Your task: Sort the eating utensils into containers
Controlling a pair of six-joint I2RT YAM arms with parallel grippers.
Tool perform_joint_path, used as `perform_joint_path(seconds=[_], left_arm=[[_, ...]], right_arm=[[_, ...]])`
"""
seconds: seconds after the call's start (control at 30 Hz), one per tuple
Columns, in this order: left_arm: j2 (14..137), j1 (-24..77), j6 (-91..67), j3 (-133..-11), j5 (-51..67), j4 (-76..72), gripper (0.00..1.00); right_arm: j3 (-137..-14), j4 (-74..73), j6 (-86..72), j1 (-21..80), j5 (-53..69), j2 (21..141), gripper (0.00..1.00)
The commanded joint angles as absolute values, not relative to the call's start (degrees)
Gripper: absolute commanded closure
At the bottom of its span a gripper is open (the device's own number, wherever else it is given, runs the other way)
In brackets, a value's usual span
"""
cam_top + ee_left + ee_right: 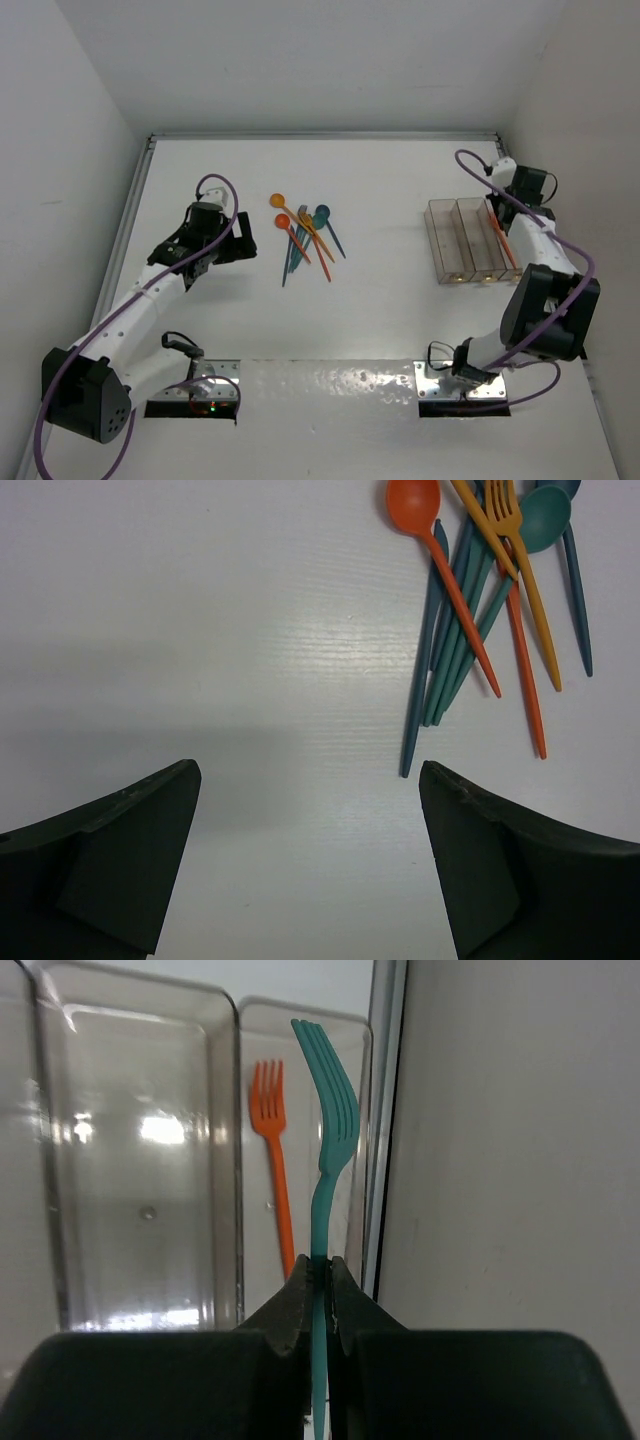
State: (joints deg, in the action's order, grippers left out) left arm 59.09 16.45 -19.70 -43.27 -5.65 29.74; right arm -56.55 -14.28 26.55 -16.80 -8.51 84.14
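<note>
Your right gripper (320, 1272) has its fingers pinched tight on the handle of a teal fork (337, 1100). The fork points tines-up in the middle of the right wrist view, lined up with the rightmost of the clear containers (447, 245), which sit at the right of the top view. An orange fork (272, 1140) lies inside that same bin. Your left gripper (308, 772) hangs with its fingers spread wide, holding nothing, over the bare table (200, 630). The loose utensils (305, 238) lie in a crossed pile at the centre of the top view, and at the upper right of the left wrist view.
</note>
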Motion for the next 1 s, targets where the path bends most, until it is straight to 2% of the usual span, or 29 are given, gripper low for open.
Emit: perform_joint_path(seconds=[0.0,0.53,0.67,0.77,0.8,0.83,0.97], left_arm=[[58.18,16.44,-18.72,-44.12,-4.57,27.86,0.1],[60.73,16.35,-18.46,-44.03,-4.04,27.25,0.1],[60.82,16.44,-18.46,-43.77,-4.13,26.81,0.1],[60.82,16.44,-18.46,-43.77,-4.39,26.81,0.1],[60.82,16.44,-18.46,-43.77,-4.48,26.89,0.1],[60.73,16.44,-18.46,-43.77,-4.57,26.89,0.1],[60.29,16.44,-18.54,-43.77,-4.22,26.81,0.1]], right_arm=[[-54.41,-8.97,27.95,-19.86,-9.94,84.99,1.0],[-53.09,-4.67,26.89,-21.71,-5.98,93.51,1.0],[-52.82,-3.78,26.02,-21.71,-4.31,94.92,0.97],[-52.65,-2.64,25.14,-21.8,-3.78,95.62,0.88],[-52.73,-2.72,24.7,-21.71,-3.78,95.8,0.75],[-52.91,-3.07,24.44,-21.8,-3.52,95.71,0.71],[-53.44,-2.64,22.42,-21.8,-2.81,93.0,0.68]])
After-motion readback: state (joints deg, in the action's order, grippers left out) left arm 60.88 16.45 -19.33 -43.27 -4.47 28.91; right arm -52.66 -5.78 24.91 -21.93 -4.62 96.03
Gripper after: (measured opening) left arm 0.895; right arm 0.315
